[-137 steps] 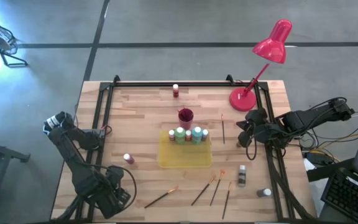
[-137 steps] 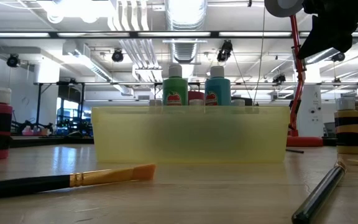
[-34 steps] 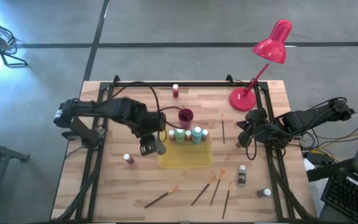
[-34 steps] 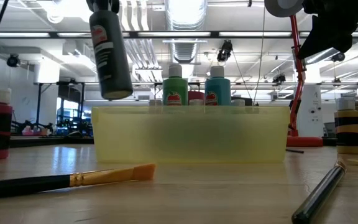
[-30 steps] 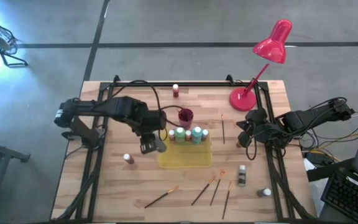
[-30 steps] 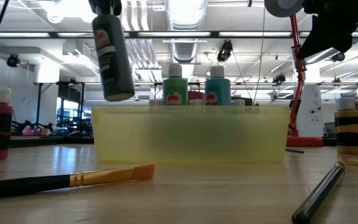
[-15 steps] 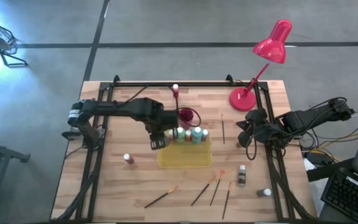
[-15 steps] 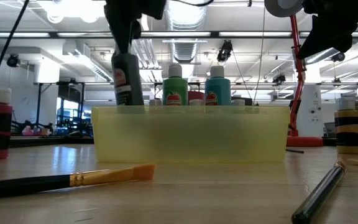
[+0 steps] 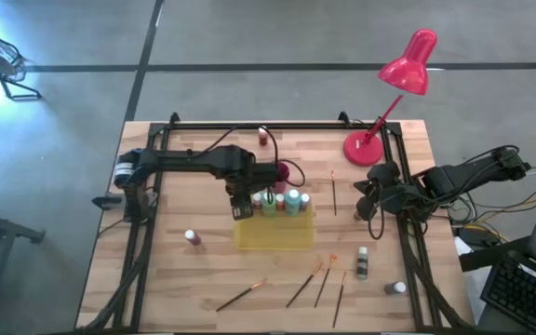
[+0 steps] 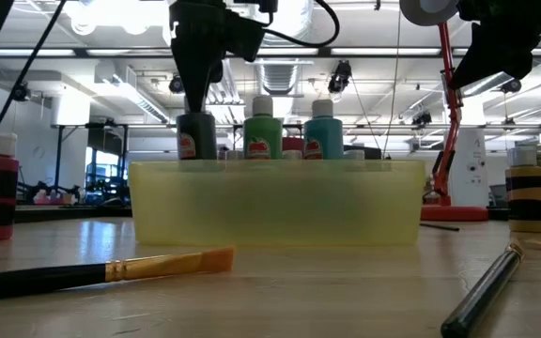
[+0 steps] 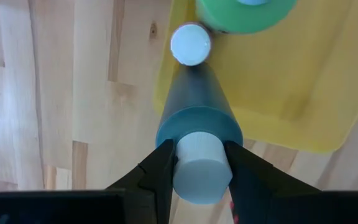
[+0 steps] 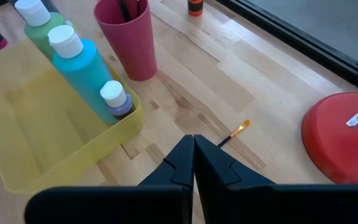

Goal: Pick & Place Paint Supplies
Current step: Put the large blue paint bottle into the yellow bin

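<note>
Illumination is bright and even. In the low view, ceiling lights glare overhead, and the near brush is soft-focused. In the high view, shadows on the desk are faint. In the left wrist view, the held bottle's cap is blurred.

The left arm stretches from the table's left side toward its middle, wrist turned down, and the left gripper has its two dark fingers clamped on a white cap. The right arm waits folded at the table's right edge, its right gripper pressed closed.
</note>
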You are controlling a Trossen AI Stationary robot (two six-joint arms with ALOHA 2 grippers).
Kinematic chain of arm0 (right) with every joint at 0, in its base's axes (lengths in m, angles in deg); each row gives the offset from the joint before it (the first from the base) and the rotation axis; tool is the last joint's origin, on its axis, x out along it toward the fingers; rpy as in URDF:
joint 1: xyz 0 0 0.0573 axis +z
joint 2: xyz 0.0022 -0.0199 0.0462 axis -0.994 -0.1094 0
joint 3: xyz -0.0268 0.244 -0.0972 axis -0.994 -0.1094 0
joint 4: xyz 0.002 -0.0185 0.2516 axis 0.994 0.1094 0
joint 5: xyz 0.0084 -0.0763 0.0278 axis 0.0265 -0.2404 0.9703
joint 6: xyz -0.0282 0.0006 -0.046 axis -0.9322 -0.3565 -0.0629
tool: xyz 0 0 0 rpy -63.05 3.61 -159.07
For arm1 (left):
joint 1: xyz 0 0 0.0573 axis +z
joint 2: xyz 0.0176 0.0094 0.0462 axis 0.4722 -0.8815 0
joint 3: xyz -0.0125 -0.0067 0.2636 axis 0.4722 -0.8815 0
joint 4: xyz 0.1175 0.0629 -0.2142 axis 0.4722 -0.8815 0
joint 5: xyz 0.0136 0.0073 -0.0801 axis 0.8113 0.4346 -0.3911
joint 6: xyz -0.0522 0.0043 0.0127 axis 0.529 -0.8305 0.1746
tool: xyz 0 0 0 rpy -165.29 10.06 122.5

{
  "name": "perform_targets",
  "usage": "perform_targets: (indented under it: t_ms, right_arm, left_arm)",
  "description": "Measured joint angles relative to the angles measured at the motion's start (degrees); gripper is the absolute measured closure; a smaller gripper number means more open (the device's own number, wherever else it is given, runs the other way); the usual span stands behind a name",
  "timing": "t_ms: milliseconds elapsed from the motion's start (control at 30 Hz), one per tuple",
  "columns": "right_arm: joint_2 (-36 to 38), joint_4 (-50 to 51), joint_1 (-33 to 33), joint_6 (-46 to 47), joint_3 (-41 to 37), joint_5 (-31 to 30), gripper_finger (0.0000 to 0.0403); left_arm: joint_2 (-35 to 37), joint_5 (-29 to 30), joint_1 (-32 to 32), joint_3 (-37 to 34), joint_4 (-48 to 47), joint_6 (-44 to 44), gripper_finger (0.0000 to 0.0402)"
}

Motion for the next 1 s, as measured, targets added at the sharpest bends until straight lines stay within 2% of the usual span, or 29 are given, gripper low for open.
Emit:
perform_targets:
  t_ms: [800, 1000]
  right_arm:
    - [0.0, 0.0, 0.0, 0.0, 0.0, 0.0, 0.0394]
    - [0.0, 0.0, 0.0, 0.0, 0.0, 0.0, 0.0394]
  left_arm:
    - [-0.4, 2.5, 0.2, 0.0, 0.1, 0.3, 0.0248]
    - [-0.3, 3.8, 0.2, 1.0, -0.3, 0.4, 0.0203]
